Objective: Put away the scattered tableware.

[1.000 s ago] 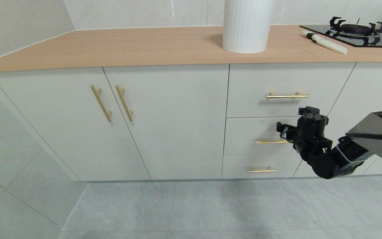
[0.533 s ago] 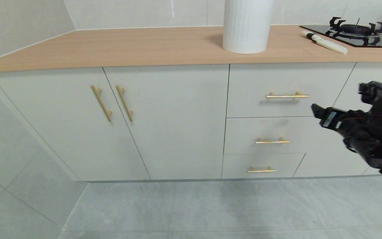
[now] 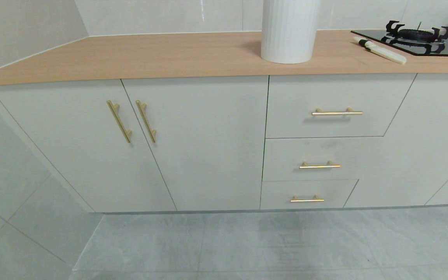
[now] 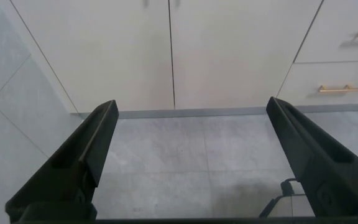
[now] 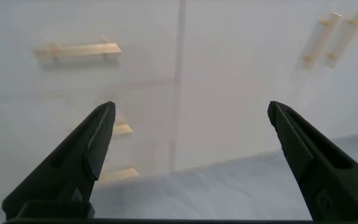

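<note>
Right claw (image 5: 189, 111) pulled back; utensil (image 3: 379, 49) cream, slender.

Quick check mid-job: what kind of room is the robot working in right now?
Most likely a home kitchen: a gas hob is set into a wooden countertop, a knife lies beside it, and pale drawers with brass handles sit below.

This is a home kitchen: a long wooden tabletop (image 3: 161, 54) runs above pale cupboard doors (image 3: 208, 147) and a stack of three drawers (image 3: 286, 155), all with slim brass handles (image 3: 337, 112). At its right end sits a black gas hob (image 3: 418, 38) with pan supports, a knife (image 3: 380, 50) lies just beside it, and a tall white ribbed jar (image 3: 290, 31) stands nearby. Glossy wall tiles (image 3: 161, 15) rise behind, and grey floor tiles (image 3: 224, 245) lie below.
</note>
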